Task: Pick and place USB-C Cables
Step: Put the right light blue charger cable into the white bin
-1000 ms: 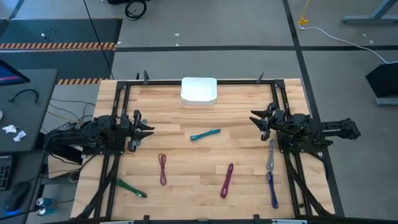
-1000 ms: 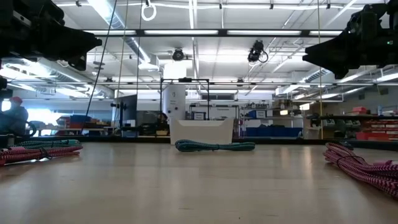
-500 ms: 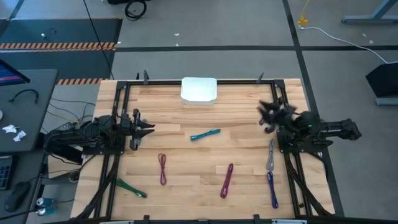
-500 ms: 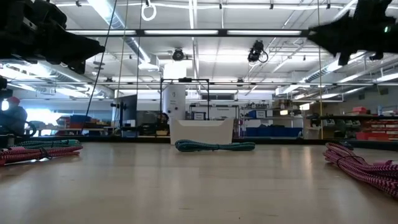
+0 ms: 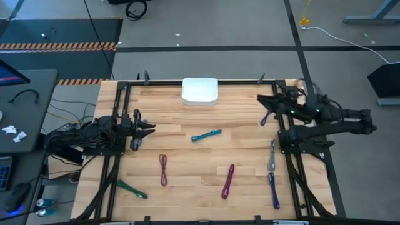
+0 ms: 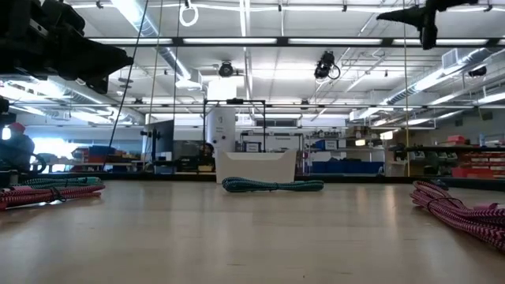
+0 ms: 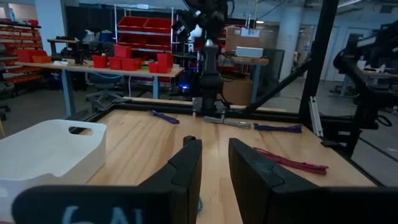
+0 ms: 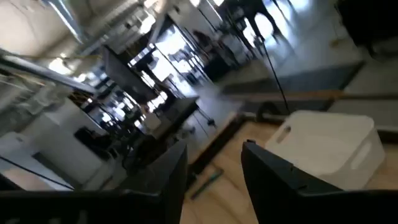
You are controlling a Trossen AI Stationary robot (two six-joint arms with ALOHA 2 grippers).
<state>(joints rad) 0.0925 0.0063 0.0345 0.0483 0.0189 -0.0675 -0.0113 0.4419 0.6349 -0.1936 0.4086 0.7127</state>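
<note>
Several short cable bundles lie flat on the wooden table: teal (image 5: 206, 135) at the centre, maroon (image 5: 163, 169), magenta (image 5: 228, 181), green (image 5: 131, 189), grey (image 5: 272, 156), blue (image 5: 274, 190) and a small purple one (image 5: 265, 117). My right gripper (image 5: 261, 100) hovers open, high above the table's far right part, just beyond the purple cable; its wrist view shows the teal cable (image 8: 208, 180). My left gripper (image 5: 146, 129) waits open at the table's left side, holding nothing (image 7: 214, 174).
A white bin (image 5: 200, 90) stands at the middle of the table's far edge, also in the right wrist view (image 8: 329, 146) and the left wrist view (image 7: 50, 149). A black frame (image 5: 187, 81) rims the table. Bare wood lies between the cables.
My right gripper has risen and swung toward the table's far edge, climbing to the top of the low view. The small purple cable that lay beneath it now shows on the table. The left arm has kept still.
</note>
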